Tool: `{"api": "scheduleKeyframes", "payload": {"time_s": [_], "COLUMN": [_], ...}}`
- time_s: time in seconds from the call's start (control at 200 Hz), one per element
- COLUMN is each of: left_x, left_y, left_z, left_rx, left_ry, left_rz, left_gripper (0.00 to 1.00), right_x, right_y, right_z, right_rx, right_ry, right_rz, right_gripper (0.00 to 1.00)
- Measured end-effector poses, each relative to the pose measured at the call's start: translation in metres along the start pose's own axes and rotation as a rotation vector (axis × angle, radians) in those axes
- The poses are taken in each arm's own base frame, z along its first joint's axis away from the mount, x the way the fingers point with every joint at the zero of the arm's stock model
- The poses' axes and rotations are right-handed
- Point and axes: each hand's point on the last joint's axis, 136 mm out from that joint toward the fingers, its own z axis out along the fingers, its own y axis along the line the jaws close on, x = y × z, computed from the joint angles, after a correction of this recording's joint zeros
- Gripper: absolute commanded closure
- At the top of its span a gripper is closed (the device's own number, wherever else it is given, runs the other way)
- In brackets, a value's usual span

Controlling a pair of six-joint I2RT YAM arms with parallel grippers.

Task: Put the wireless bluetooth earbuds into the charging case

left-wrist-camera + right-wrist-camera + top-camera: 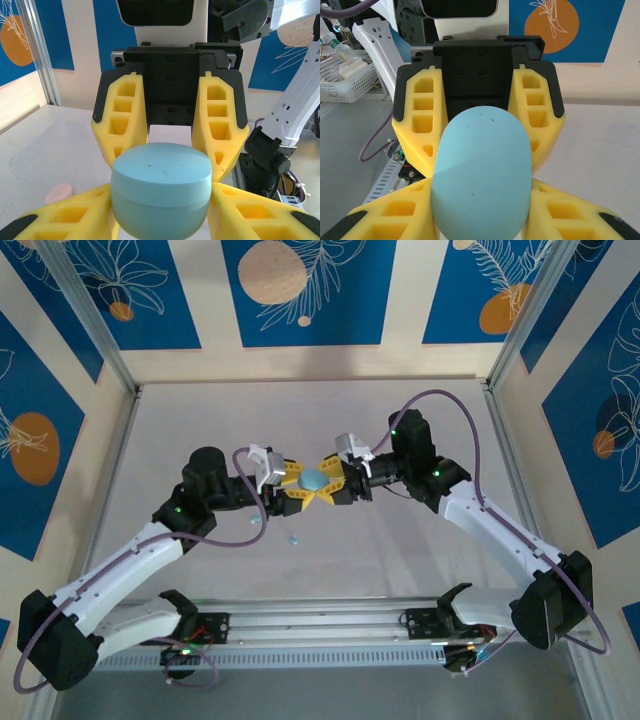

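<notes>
The case (316, 481) is pale blue. The jaws are yellow with black bases. The wall panels (300, 290) are blue, patterned with orange circles and white leaves.

Pale grey tabletop (320, 420) inside a booth of blue wall panels (150, 290) printed with orange discs (35, 448) and white line-drawn leaves, the panels parted by cream strips (207, 290). Silver aluminium frame posts (90, 315) rise at the back corners (one on the left, one on the right). At the left edge of the right wrist view, a white plastic mesh basket (350, 82) holds clear plastic bottles (350, 64), with a grey surface beneath it
</notes>
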Motion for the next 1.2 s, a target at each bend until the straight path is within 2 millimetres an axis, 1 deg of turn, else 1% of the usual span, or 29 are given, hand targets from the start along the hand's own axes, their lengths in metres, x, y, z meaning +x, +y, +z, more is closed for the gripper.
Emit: {"api": "scheduleKeyframes", "payload": {"time_s": [0.085, 0.27, 0.38, 0.525, 0.7, 0.87, 0.965, 1.201], "left_x": [0.000, 0.000, 0.000, 0.001, 0.000, 0.000, 0.001, -0.001], "left_y": [0.000, -0.001, -0.001, -0.001, 0.000, 0.003, 0.002, 0.001], "left_z": [0.000, 0.000, 0.000, 0.000, 0.000, 0.000, 0.000, -0.002], "left_rx": [0.000, 0.006, 0.006, 0.006, -0.001, -0.016, -0.012, -0.019], "left_ry": [0.001, 0.000, 0.001, 0.003, 0.001, 0.002, 0.003, -0.020], "left_rz": [-0.001, -0.016, -0.009, 0.001, 0.011, 0.015, 0.018, 0.031], "left_gripper": [0.57, 0.68, 0.71, 0.72, 0.73, 0.73, 0.73, 0.73], "right_x": [0.000, 0.000, 0.000, 0.000, -0.001, -0.009, -0.013, -0.020], "right_y": [0.000, 0.000, 0.001, -0.003, -0.011, -0.016, -0.022, -0.052], "right_z": [0.000, 0.000, 0.000, -0.001, -0.005, -0.008, -0.010, -0.015], "right_rx": [0.002, 0.002, 0.002, 0.023, 0.044, 0.042, 0.060, 0.140], "right_ry": [0.002, 0.007, 0.008, 0.014, 0.014, 0.000, -0.005, -0.003], "right_rz": [-0.003, -0.009, -0.008, 0.020, 0.092, 0.156, 0.188, 0.325], "right_gripper": [0.61, 0.57, 0.52, 0.43, 0.39, 0.37, 0.36, 0.31]}}
